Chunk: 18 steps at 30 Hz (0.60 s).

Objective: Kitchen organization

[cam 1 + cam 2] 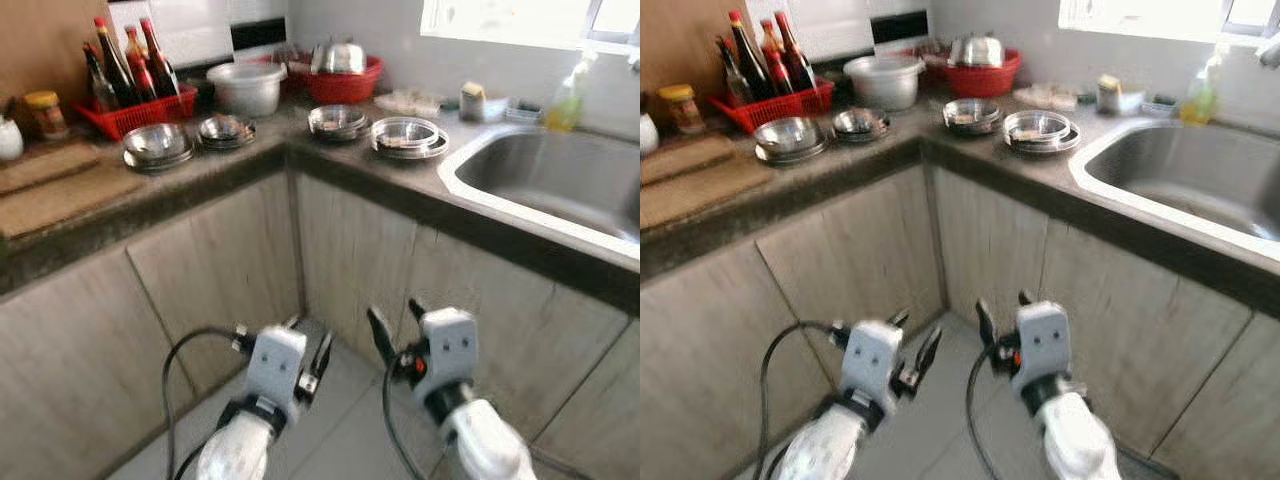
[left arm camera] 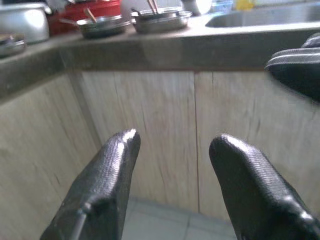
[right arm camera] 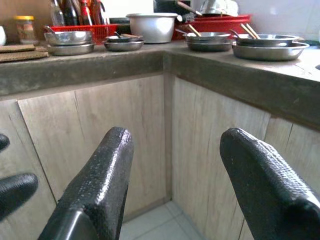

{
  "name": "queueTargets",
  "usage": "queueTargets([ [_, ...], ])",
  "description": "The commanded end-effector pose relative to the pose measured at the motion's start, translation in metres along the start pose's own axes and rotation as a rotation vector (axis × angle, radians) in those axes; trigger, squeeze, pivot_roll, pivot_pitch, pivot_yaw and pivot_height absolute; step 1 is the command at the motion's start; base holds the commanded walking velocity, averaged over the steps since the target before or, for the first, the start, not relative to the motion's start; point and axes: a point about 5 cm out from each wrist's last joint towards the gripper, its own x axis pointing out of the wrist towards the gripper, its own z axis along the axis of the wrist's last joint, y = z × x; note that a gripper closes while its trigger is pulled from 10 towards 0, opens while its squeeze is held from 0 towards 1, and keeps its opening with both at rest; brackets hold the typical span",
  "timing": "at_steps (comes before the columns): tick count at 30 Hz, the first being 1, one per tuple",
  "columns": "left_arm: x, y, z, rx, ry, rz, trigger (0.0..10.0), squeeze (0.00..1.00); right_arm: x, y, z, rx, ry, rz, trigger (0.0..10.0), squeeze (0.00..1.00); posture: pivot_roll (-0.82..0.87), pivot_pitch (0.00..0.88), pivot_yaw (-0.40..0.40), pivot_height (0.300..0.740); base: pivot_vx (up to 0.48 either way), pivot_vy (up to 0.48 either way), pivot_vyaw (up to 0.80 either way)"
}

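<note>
Left pincer [image 1: 310, 362]: we hold it low in front of the cabinet doors, below the surface corner, fingers apart and empty.
Right pincer [image 1: 397, 330]: we hold it just beside the left one, also below the corner, fingers apart and empty.
Cabinets [image 1: 230, 270]: pale wood doors under the surface, meeting at the inner corner right ahead of us.
Floor [image 1: 340, 420]: light tiles under our arms, at the foot of the corner.
Surface [image 1: 330, 165]: dark L-shaped top, its corner pointing away from us.
Boards [image 1: 55, 190]: two brown boards lie flat left of the corner, near the edge.
Steel bowls [image 1: 157, 145]: left of the corner; we see a second stack of small dishes [image 1: 226, 130] just beside them.
Steel plates [image 1: 337, 121]: right of the corner, with a wider stack [image 1: 409, 136] next to them, toward the sink.
Sink [image 1: 560, 180]: steel basin, well right of the corner.
White bowl [image 1: 247, 87]: behind the corner, near the wall.
Red basket [image 1: 345, 75]: just right of the white bowl, holding steel ware.
Bottles [image 1: 125, 65]: upright in a red tray [image 1: 135, 113], far left of the corner.
</note>
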Motion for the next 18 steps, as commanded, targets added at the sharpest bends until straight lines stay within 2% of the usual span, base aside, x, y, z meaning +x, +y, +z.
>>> queueTargets([
  [1,-0.0025,0.005,-0.0019,0.016,0.011,0.009,10.0,0.0,0.0033,0.0021,0.0013,0.006,-0.007,-0.003,10.0,0.0,0.01,0.0,0.001,0.74,0.244,0.0,0.79],
  [5,-0.0028,0.0053,-0.0024,0.015,0.014,0.011,10.0,0.0,0.004,0.0005,0.0005,0.009,-0.002,-0.016,10.0,0.0,0.01,0.0,0.001,0.74,0.243,0.0,0.25],
  [16,-0.0028,0.0075,-0.0016,0.015,0.011,0.023,10.0,0.0,0.0066,-0.0002,0.003,0.003,-0.019,-0.019,10.0,0.0,0.01,0.0,-0.003,0.74,0.0,0.0,0.0],
  [18,-0.0024,0.0076,-0.0014,0.014,0.01,0.024,10.0,0.0,0.0073,0.0025,0.0041,0.004,-0.027,0.002,10.0,0.0,0.02,0.0,-0.005,0.74,0.0,0.0,0.8],
])
